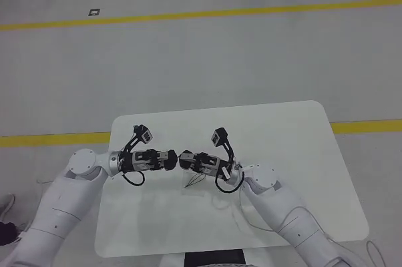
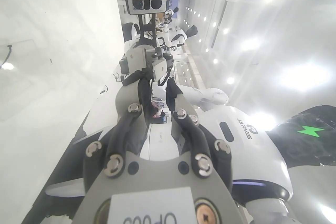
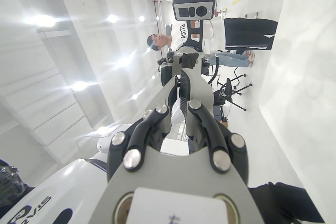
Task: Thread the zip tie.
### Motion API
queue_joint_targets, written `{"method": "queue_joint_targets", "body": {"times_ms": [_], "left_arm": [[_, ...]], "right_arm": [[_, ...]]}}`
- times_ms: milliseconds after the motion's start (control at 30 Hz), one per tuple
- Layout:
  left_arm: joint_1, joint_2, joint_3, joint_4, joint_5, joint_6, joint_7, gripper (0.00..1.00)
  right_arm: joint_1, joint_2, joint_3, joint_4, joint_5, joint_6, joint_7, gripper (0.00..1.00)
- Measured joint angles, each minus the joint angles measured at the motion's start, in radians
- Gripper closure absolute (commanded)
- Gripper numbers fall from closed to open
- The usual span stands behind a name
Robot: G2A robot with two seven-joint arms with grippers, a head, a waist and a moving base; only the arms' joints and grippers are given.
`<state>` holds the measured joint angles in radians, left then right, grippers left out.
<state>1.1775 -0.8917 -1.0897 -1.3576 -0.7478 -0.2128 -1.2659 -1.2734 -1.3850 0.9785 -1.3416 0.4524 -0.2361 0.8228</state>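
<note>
Over the middle of the white table (image 1: 288, 147), my two grippers meet tip to tip. The left gripper (image 1: 172, 160) comes in from the left side of the top view and the right gripper (image 1: 187, 160) from the right. Thin dark zip ties lie on the table just below where they meet. Only the right gripper looks shut, though anything it may hold is hidden between the pads. In the left wrist view my left gripper (image 2: 155, 78) faces the right one close ahead. In the right wrist view the right gripper (image 3: 179, 79) has its fingers nearly together.
The table has rounded corners, with its far edge (image 1: 221, 110) just beyond the arms. Bare tabletop stretches to the right (image 1: 308, 187) and toward the near edge. Grey floor with yellow lines (image 1: 187, 15) surrounds it.
</note>
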Motion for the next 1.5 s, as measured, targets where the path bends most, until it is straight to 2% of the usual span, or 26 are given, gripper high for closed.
{"method": "queue_joint_targets", "body": {"times_ms": [100,467,867,900,933,967,1000,1500], "left_arm": [[0.0,0.0,0.0,0.0,0.001,0.0,0.001,0.87],[0.002,-0.001,0.001,-0.001,0.005,0.0,0.002,1.0],[0.004,-0.002,0.001,0.0,0.009,0.003,0.004,1.0],[0.004,-0.002,0.001,0.0,0.009,0.003,0.003,1.0],[0.004,-0.002,0.001,0.0,0.008,0.003,0.003,1.0],[0.004,-0.002,0.001,0.001,0.008,0.002,0.002,1.0],[0.004,-0.003,0.001,0.001,0.008,0.002,0.002,1.0],[0.012,0.002,-0.024,0.009,-0.002,-0.011,-0.011,1.0]], "right_arm": [[0.001,0.001,-0.004,-0.001,0.001,0.001,0.0,1.0],[0.004,0.001,-0.016,0.002,0.008,-0.003,0.0,1.0],[0.004,0.004,-0.02,0.0,0.014,-0.008,-0.005,1.0],[0.004,0.004,-0.02,0.0,0.015,-0.008,-0.006,0.97],[0.004,0.004,-0.02,0.0,0.016,-0.007,-0.006,0.77],[0.004,0.005,-0.02,0.0,0.017,-0.007,-0.007,0.08],[0.004,0.005,-0.02,0.0,0.018,-0.007,-0.008,0.0],[-0.036,0.024,0.038,-0.032,0.017,-0.02,-0.032,0.0]]}}
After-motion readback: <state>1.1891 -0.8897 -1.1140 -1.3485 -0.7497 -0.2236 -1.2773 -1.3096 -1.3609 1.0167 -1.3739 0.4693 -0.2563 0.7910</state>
